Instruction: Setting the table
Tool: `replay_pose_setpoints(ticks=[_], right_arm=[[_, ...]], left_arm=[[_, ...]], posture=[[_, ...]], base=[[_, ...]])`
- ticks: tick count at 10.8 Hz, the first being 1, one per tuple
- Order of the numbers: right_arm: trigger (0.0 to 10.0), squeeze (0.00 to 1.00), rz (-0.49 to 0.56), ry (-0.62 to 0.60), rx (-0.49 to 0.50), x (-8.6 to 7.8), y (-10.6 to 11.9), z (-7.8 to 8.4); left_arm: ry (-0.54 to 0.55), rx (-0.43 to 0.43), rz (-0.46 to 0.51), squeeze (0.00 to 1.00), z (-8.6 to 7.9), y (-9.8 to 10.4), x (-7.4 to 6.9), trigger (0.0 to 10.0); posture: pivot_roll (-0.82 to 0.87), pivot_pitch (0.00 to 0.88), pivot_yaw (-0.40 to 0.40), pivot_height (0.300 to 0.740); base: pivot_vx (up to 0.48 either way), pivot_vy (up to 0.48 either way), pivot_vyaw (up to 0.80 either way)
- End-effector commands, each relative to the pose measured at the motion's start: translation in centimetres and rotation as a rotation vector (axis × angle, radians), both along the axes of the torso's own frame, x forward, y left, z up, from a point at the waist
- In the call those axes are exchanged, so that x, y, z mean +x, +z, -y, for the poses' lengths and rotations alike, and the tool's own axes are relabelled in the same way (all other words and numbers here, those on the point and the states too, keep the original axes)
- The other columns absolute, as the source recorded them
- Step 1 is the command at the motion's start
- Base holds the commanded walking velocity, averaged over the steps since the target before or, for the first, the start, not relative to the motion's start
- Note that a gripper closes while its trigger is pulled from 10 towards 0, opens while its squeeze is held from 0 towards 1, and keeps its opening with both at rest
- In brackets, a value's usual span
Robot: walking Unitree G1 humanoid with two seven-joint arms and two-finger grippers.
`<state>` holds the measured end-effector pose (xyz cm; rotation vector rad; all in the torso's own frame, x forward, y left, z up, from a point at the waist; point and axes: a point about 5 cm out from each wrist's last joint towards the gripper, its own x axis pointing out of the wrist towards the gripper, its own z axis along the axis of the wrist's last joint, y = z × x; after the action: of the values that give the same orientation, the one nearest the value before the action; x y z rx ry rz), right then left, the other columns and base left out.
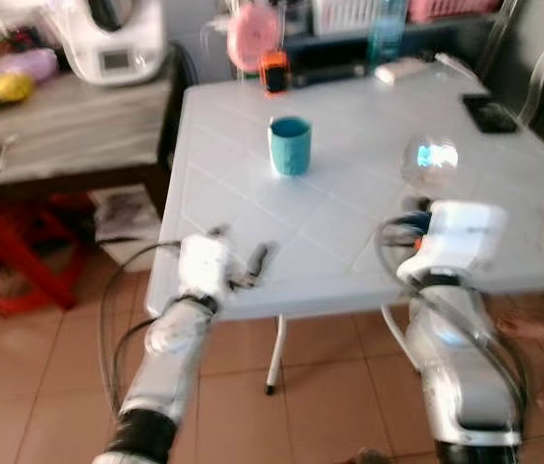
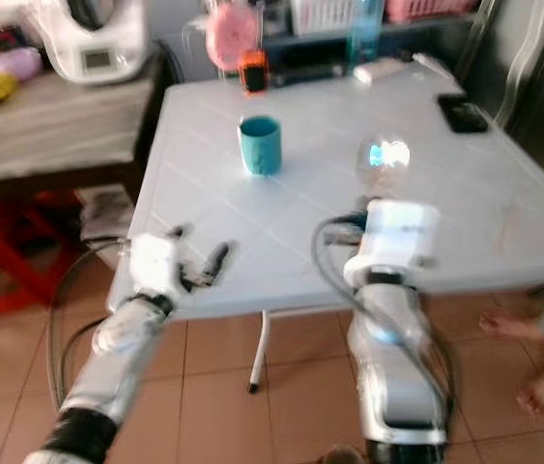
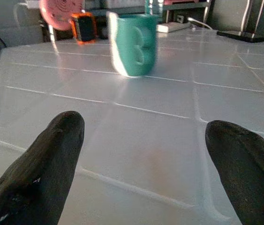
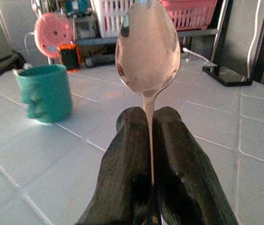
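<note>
We're standing at the near edge of the white table (image 1: pixel 503 232), with the teal mug (image 1: pixel 290 145) set toward its far middle as the place we're laying around. Our right gripper (image 4: pixel 150 140) has its fingers clamped on the spoon (image 4: pixel 147 51), bowl pointing up over the table's right side (held by the stem, presumably so it can be laid flat beside the mug). Our left gripper (image 3: pixel 143 154) waits at the near left edge, fingers spread wide and empty.

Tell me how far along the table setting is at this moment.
Early. Done so far: a teal mug stands on the white table. In hand: the right gripper has its fingers shut on a spoon, bowl pointing up, above the table. The left gripper is open near the table's front edge, holding nothing. Left: the spoon is not yet laid down.
</note>
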<state>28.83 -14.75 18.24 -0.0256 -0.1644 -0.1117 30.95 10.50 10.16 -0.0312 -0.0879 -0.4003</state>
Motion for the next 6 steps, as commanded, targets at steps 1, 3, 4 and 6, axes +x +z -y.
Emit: replay_pose_setpoints(ticks=[1, 3, 4, 6], right_arm=[[10.0, 0.0, 0.007, -0.014, -0.005, 0.0, 0.07, 0.45], [10.0, 0.0, 0.013, -0.013, -0.017, -0.03, 0.13, 0.39], [10.0, 0.0, 0.011, -0.014, -0.022, -0.05, 0.06, 0.36], [10.0, 0.0, 0.005, -0.016, -0.039, -0.07, -0.16, 0.44]], left_arm=[[-0.025, -0.004, 0.008, 0.0, 0.68, 0.22, -0.03, 10.0], [-0.023, -0.003, 0.008, 0.0, 0.62, 0.2, -0.14, 10.0], [-0.023, -0.002, 0.008, 0.0, 0.63, 0.18, -0.19, 10.0], [-0.029, 0.0, 0.006, 0.0, 0.78, 0.17, -0.16, 10.0]], posture=[[-0.14, 0.076, 0.135, 0.74], [-0.13, 0.079, 0.136, 0.74], [-0.13, 0.079, 0.137, 0.74], [-0.14, 0.076, 0.141, 0.74]], base=[[0.0, 0.465, 0.0], [0.0, 0.469, 0.0], [0.0, 0.465, 0.0], [0.0, 0.465, 0.0]])
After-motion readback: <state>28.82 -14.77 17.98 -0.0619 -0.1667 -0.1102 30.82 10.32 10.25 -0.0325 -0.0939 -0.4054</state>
